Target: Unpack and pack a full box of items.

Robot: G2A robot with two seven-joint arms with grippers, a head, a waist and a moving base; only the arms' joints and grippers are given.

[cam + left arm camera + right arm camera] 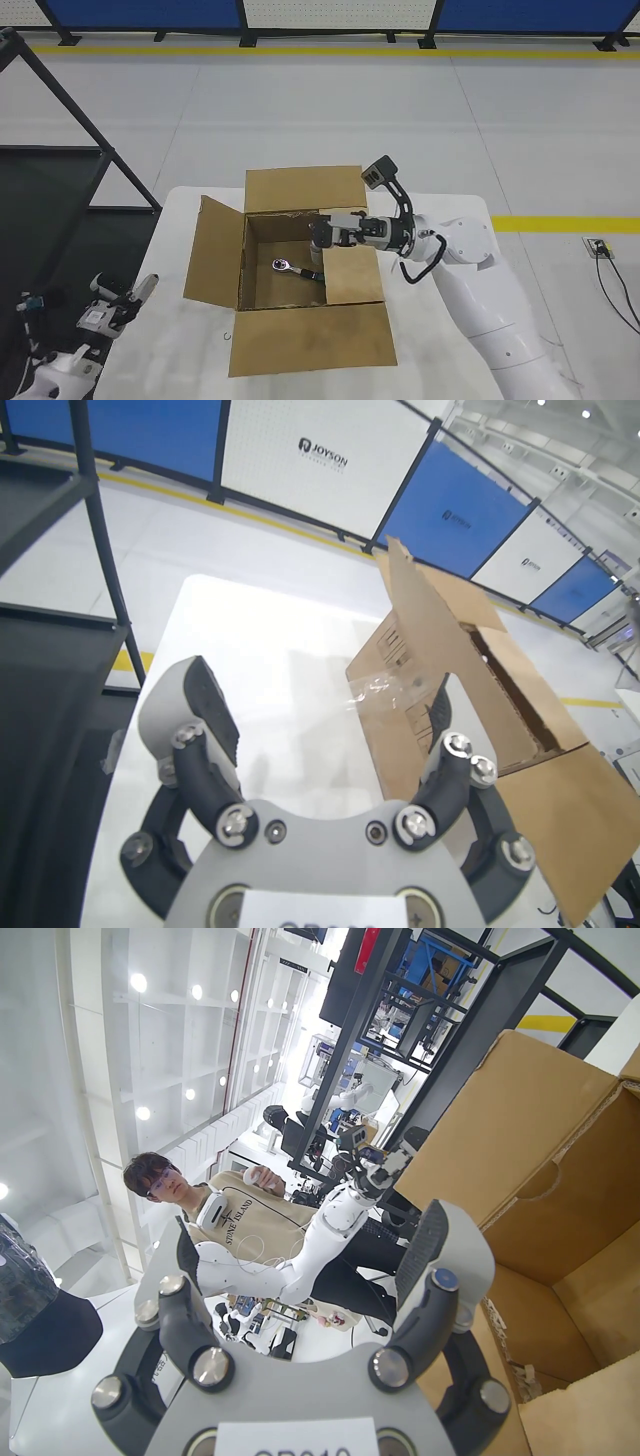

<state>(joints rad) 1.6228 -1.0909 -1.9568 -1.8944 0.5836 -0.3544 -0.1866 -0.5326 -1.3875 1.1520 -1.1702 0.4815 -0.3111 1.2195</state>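
Left hand [320, 681] low by the left edge of the surface [180, 335], fingers apart, empty, well apart from the box [300, 188]. Box open, three flaps out, the right one folded in; black print on its left wall, too skewed to read. On its floor a wrench [285, 266], head left, handle running right. Right hand [307, 1225] over the box's right side, fingers apart, empty, above the handle end. Clearly the nearer hand; held about level.

The box [268, 232] opens upward between three splayed flaps [310, 338], the fourth folded in, a ratchet [284, 266] lying on its floor.
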